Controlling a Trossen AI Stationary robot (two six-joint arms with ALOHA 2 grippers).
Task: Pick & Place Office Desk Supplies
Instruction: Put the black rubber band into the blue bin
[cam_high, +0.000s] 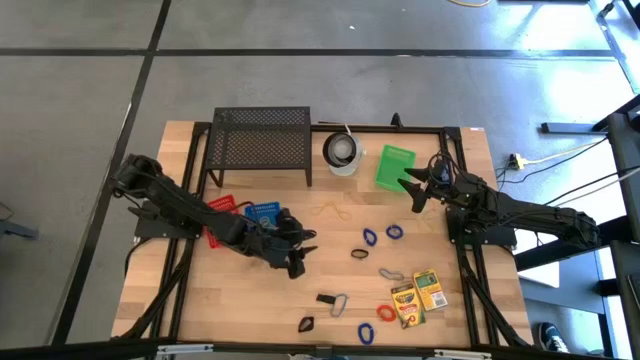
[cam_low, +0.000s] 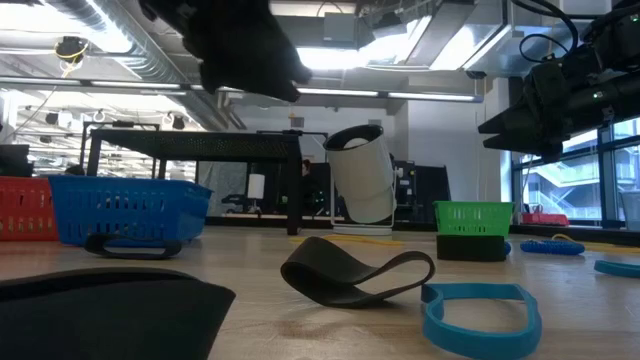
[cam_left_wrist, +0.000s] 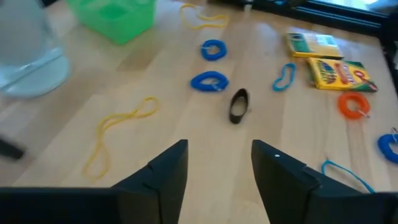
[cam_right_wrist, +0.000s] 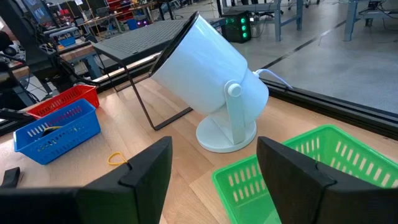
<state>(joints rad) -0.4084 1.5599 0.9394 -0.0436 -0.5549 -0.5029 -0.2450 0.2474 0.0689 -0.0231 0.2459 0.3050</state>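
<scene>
At the bottom centre the left gripper (cam_left_wrist: 219, 171) has its two dark fingers spread apart over bare wood. Above them lies a black band (cam_left_wrist: 239, 105), with two blue bands (cam_left_wrist: 209, 81) beyond. A green basket (cam_left_wrist: 114, 17) sits upper left, crayon boxes (cam_left_wrist: 339, 73) upper right, a yellow band (cam_left_wrist: 118, 130) at left.

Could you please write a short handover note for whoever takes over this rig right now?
Left hand: open, empty, above mid-table near the blue basket.
Right hand: open, empty, beside the green basket.
Supplies: rubber bands such as the black band and blue band, clips and two crayon boxes lie loose on the table.
Done: cannot tell whether anything is sorted.
Left: nearly everything still needs placing.
</scene>
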